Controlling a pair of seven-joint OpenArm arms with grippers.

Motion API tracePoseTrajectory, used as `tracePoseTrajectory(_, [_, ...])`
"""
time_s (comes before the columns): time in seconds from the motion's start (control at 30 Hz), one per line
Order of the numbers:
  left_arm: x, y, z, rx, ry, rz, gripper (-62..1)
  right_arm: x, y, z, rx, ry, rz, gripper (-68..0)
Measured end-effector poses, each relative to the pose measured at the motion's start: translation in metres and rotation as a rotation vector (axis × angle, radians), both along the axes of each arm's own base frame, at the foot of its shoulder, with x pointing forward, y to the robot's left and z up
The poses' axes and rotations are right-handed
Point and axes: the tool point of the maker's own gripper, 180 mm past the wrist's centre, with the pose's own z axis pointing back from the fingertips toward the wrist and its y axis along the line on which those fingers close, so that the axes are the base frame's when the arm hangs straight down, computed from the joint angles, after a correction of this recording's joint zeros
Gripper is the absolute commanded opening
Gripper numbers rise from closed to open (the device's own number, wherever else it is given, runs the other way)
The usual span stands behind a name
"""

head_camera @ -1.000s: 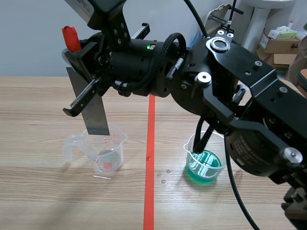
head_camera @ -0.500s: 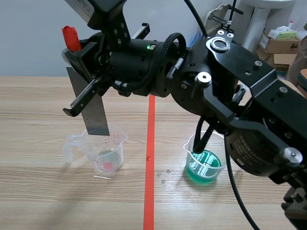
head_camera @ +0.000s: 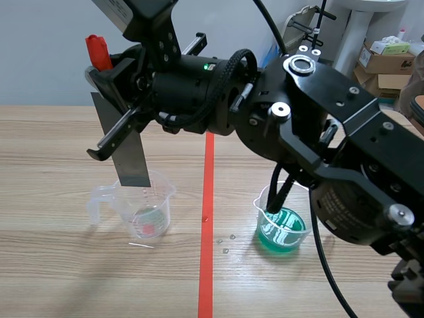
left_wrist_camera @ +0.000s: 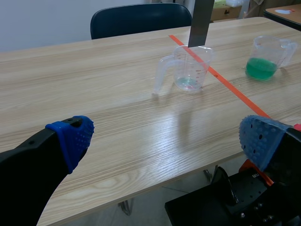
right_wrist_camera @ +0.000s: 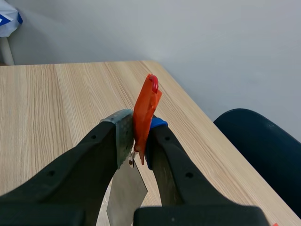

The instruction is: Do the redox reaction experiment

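Observation:
My right gripper (head_camera: 109, 99) reaches across from the right and is shut on the red-capped top (head_camera: 97, 52) of a grey metal strip (head_camera: 130, 156). The strip hangs upright with its lower end at the rim of a clear beaker (head_camera: 142, 209), which holds a little liquid with a pale green tint. In the right wrist view the red cap (right_wrist_camera: 146, 110) is pinched in my right gripper (right_wrist_camera: 136, 129) and the strip (right_wrist_camera: 124, 188) hangs below. A second beaker (head_camera: 281, 225) holds green liquid. My left gripper (left_wrist_camera: 169, 136) is open beyond the table's near edge, far from the clear beaker (left_wrist_camera: 188, 70), the strip (left_wrist_camera: 201, 21) and the green beaker (left_wrist_camera: 265, 59).
An orange-red tape line (head_camera: 207, 218) runs between the two beakers, with a few droplets (head_camera: 225, 244) beside it. Cardboard boxes (head_camera: 387, 56) stand behind the table at the back right. A dark chair (left_wrist_camera: 141, 16) stands at the table's far side.

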Motion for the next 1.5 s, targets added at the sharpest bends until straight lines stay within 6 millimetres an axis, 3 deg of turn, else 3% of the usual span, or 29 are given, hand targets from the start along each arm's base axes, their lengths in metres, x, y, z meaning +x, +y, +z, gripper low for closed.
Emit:
tracePoseTrajectory(0.33, [0.000, 0.000, 0.000, 0.000, 0.000, 0.000, 1.4, 0.013, -0.006, -0.034, -0.009, 0.032, -0.026, -65.6])
tracePoseTrajectory(0.6, [0.000, 0.000, 0.000, -0.010, 0.004, 0.001, 1.4, 0.017, 0.003, -0.066, -0.037, 0.035, -0.030, -65.6])
tracePoseTrajectory(1.03, [0.000, 0.000, 0.000, -0.011, 0.003, 0.001, 1.4, 0.010, 0.013, -0.072, -0.053, -0.082, 0.013, -65.6])
tracePoseTrajectory(1.5, [0.000, 0.000, 0.000, -0.011, 0.003, 0.001, 1.4, 0.006, 0.014, -0.095, -0.112, -0.104, 0.037, -65.6])
